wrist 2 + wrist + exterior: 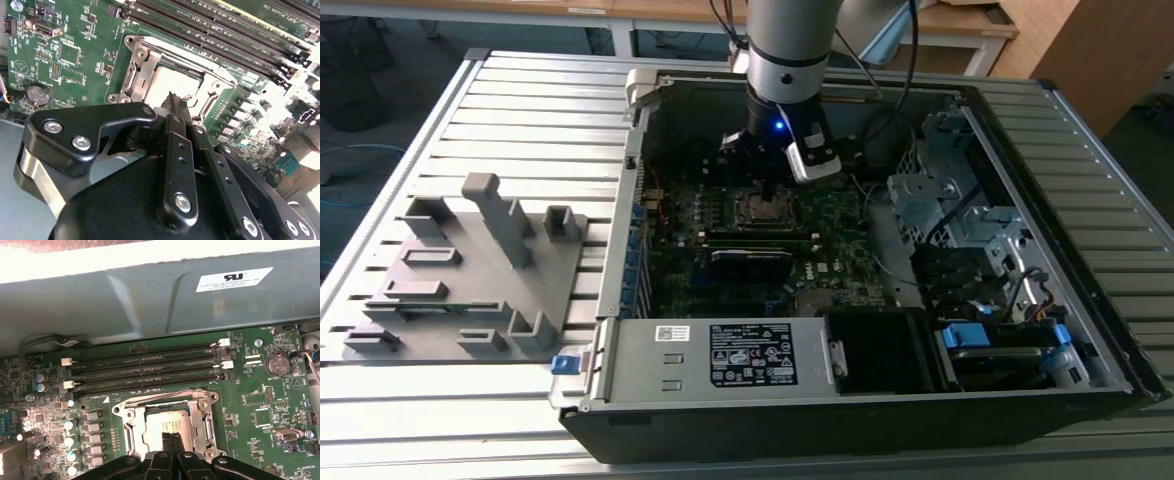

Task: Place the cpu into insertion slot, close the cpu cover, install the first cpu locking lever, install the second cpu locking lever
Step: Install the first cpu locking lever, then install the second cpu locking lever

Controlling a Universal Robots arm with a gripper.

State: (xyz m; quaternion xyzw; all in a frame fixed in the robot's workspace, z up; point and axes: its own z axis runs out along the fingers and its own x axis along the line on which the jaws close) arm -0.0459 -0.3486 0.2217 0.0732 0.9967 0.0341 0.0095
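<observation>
The insertion slot sits mid-board in the open computer case. In both wrist views the cpu lies in it, dull silver face up. The cpu cover, a silver frame, lies flat around the chip. My gripper hangs just above the chip's face, shut, its two thin black fingers pressed together with nothing between them. In the exterior view the gripper stands upright right over the socket. I cannot make out how the locking levers stand.
Long black memory slots run beside the socket, with the grey case wall beyond them. A black card lies below the socket, a power supply in front, drive cages at the exterior view's right. A grey fixture tray sits outside the case.
</observation>
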